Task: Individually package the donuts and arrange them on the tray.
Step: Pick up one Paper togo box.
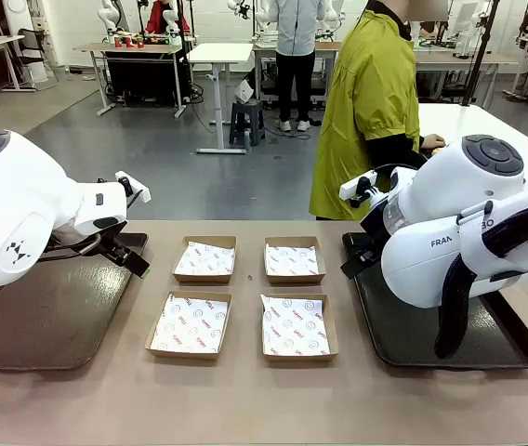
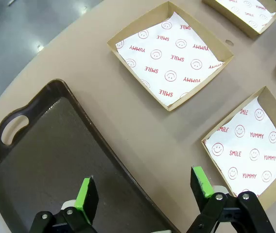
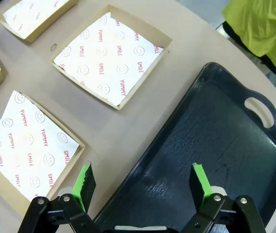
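The left claw (image 2: 143, 183) stands wide with nothing between its green pads, hanging over the inner edge of the brown left tray (image 2: 45, 160), which is bare. The right claw (image 3: 142, 174) is spread just as wide and equally empty, poised above the rim of the black right tray (image 3: 215, 131), also bare. Between the two trays, four square cardboard trays (image 1: 190, 323) sit in two rows on the worktop (image 1: 245, 400), each holding only a printed paper liner. Beyond them a person in a yellow-green jacket (image 1: 371, 102) stands at the far side. Where the donuts are I cannot tell. By their nature they should be light and soft, so a firm squeeze would likely dent the ring, and any glaze or sprinkles on top would probably smear or shed under a pad. The safer hold, I judge, is across the plain outer sides, low down and clear of the topping, closing only until the dough just gives, then lowering flat onto a liner.
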Controlling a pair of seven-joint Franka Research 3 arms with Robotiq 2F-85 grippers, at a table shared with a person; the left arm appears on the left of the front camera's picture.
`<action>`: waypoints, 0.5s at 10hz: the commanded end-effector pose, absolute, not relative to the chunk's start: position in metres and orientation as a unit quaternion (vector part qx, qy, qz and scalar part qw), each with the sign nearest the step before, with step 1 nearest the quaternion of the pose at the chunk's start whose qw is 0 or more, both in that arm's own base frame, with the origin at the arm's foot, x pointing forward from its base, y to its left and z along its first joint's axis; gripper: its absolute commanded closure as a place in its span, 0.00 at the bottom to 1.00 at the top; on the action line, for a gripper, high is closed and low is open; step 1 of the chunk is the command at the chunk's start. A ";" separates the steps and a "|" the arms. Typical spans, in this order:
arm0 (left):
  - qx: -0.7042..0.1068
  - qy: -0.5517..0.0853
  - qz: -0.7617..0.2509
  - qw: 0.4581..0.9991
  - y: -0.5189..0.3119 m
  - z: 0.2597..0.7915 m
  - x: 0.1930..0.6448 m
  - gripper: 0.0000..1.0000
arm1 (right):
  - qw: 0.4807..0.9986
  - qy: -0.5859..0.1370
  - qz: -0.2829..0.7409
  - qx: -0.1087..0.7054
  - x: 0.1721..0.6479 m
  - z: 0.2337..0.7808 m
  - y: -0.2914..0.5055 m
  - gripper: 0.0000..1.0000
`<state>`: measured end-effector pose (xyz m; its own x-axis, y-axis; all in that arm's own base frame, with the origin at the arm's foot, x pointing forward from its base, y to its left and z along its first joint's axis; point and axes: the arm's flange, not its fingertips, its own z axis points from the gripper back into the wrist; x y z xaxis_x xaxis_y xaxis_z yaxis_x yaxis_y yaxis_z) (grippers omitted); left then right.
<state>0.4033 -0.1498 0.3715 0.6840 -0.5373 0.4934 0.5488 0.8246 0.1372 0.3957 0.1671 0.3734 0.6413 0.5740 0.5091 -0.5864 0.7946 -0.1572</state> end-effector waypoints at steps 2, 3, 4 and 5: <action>-0.028 -0.256 -0.357 0.898 -0.133 0.396 0.339 0.00 | 0.911 -0.250 0.329 -0.004 0.350 0.396 0.152 0.00; -0.028 -0.248 -0.368 0.896 -0.119 0.410 0.307 0.00 | 0.918 -0.233 0.322 -0.008 0.324 0.408 0.138 0.00; -0.031 -0.232 -0.381 0.895 -0.105 0.422 0.284 0.00 | 0.923 -0.213 0.320 -0.010 0.298 0.420 0.124 0.00; -0.028 -0.210 -0.383 0.899 -0.091 0.425 0.260 0.00 | 0.927 -0.187 0.327 -0.009 0.268 0.429 0.110 0.00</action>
